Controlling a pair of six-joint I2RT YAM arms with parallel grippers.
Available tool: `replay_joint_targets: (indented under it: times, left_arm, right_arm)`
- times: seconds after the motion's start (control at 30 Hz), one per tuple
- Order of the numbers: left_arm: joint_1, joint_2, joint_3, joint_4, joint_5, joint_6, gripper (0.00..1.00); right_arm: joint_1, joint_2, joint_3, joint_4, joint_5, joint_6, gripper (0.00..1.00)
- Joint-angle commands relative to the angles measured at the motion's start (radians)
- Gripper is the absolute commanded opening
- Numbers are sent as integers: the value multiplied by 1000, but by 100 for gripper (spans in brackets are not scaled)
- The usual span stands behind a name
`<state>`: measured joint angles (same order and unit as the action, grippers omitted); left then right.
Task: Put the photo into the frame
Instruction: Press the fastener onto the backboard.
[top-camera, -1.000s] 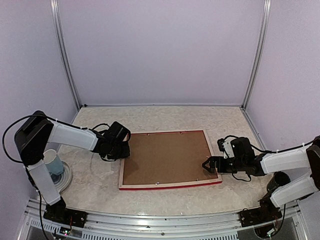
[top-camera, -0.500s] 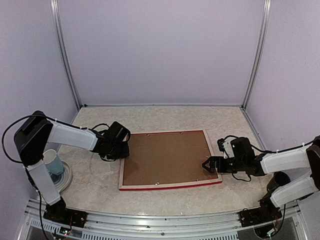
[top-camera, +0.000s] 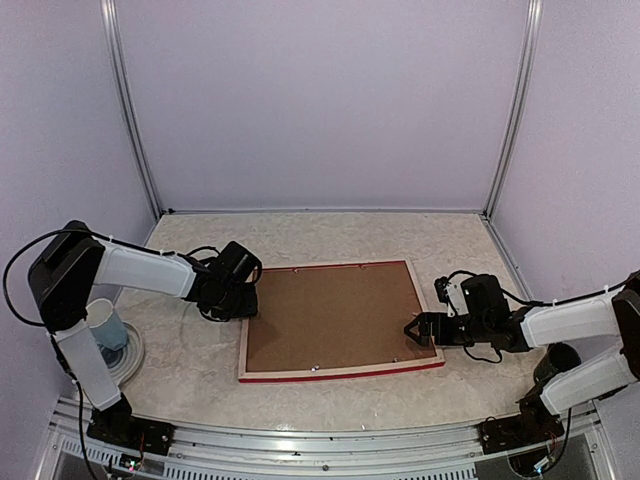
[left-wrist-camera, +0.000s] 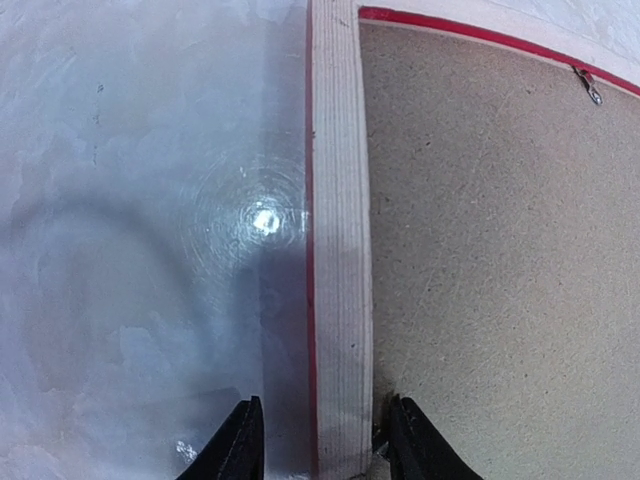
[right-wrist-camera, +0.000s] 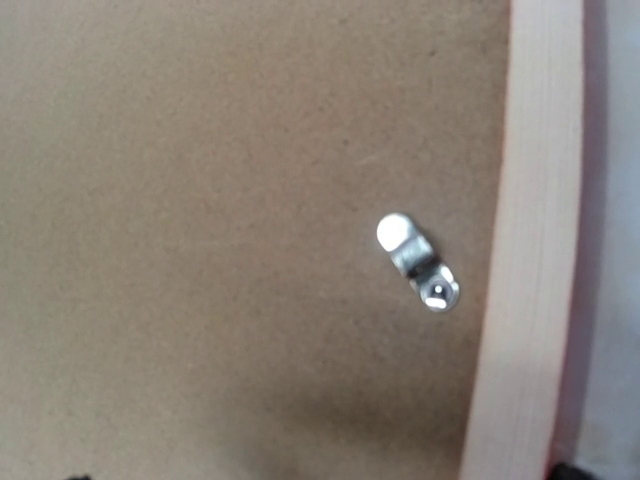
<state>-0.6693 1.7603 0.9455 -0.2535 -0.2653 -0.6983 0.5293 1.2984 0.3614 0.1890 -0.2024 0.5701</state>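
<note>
Loosening over the last second, the left hand (top-camera: 243, 298) now stands released. Its fingers sit astride the pale rail at the 9 o'clock side of the frame (top-camera: 340, 369), with a gap showing, wider than a moment ago. I judge that side needs no more steadying. The frame lies face down mid-worktop, unmoved, with the brown backing panel (top-camera: 335, 315) seated in it. The photo cannot be seen and is presumably beneath that panel. At 4 o'clock the right hand (top-camera: 418, 332) hovers spread wide, holding nothing, above a metal turn clip (right-wrist-camera: 418, 262). The marbled worktop (top-camera: 330, 232) is glossy, a cup (top-camera: 105, 325) sits at 8 o'clock, and lilac walls (top-camera: 320, 100) enclose everything.
</note>
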Motion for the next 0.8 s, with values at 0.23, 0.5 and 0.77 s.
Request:
replay_joint_targets:
  times: [0.23, 0.5, 0.77]
  left_arm:
    - [-19, 34, 12, -13, 31, 11, 40]
    - [-28, 39, 1, -13, 46, 5, 31]
    - [-32, 13, -22, -13, 53, -2, 24]
  right_arm:
    - [12, 43, -22, -3, -6, 2, 99]
    - [12, 56, -24, 5, -8, 2, 99]
    - [12, 57, -12, -8, -6, -4, 99]
